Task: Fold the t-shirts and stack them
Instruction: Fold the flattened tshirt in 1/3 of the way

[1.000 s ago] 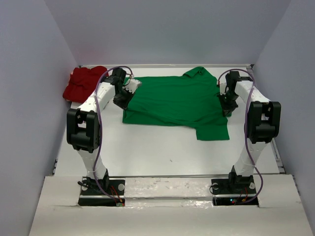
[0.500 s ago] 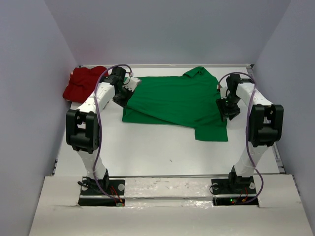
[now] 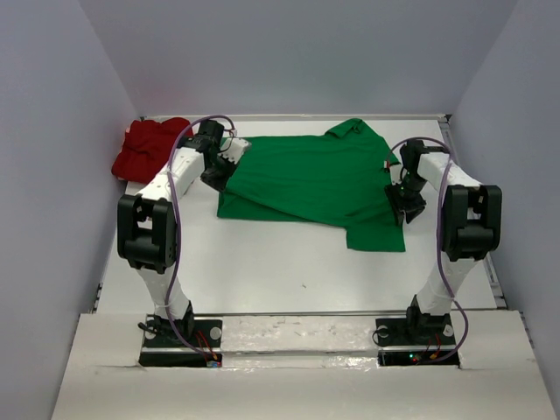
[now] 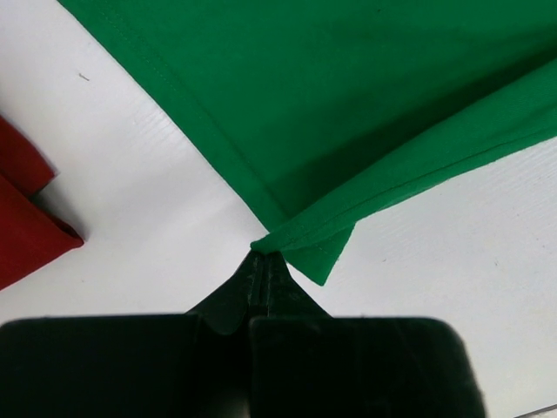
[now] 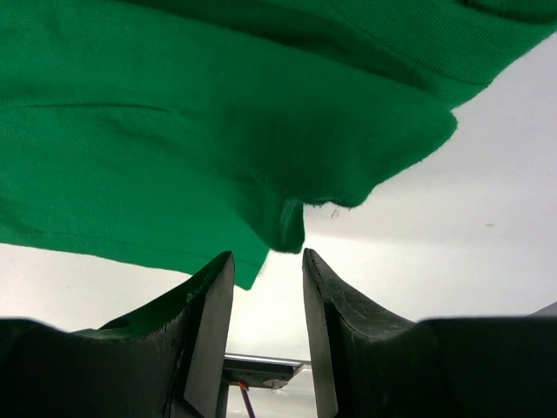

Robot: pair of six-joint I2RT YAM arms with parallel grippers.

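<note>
- The red t-shirt (image 3: pixel 150 149) lies bunched in the far corner of the table (image 3: pixel 262 262), at about 10 o'clock in the overhead view. It is apart from the green one, with bare white surface between them. In the left wrist view, part of it (image 4: pixel 26 226) shows at 9 o'clock as folded red edges.
- The left gripper (image 3: pixel 218 178) sits at the green shirt's near-left corner, at about 9 o'clock of that shirt. In the left wrist view its jaws are pressed together (image 4: pixel 264 263), and the hemmed corner of the green cloth meets their tips, pinched there. From that corner one hem runs off toward 11 o'clock and another toward 2 o'clock.
- The green t-shirt (image 3: pixel 306 178) is spread flat across the far middle of the table, at about 12 o'clock overhead. One sleeve points to 12 o'clock at the back edge, and the other lies at 5 o'clock toward the near right. Its near-left edge is drawn up in a slanting crease toward the left gripper.
- The right gripper (image 3: pixel 406 203) is at the shirt's right edge, at about 3 o'clock of it. In the right wrist view its jaws stand apart (image 5: pixel 268 261), with bare table visible between them. The green cloth (image 5: pixel 174 131) hangs above, and a small fold dips toward the gap at 12 o'clock, but neither finger is clamped on it.
</note>
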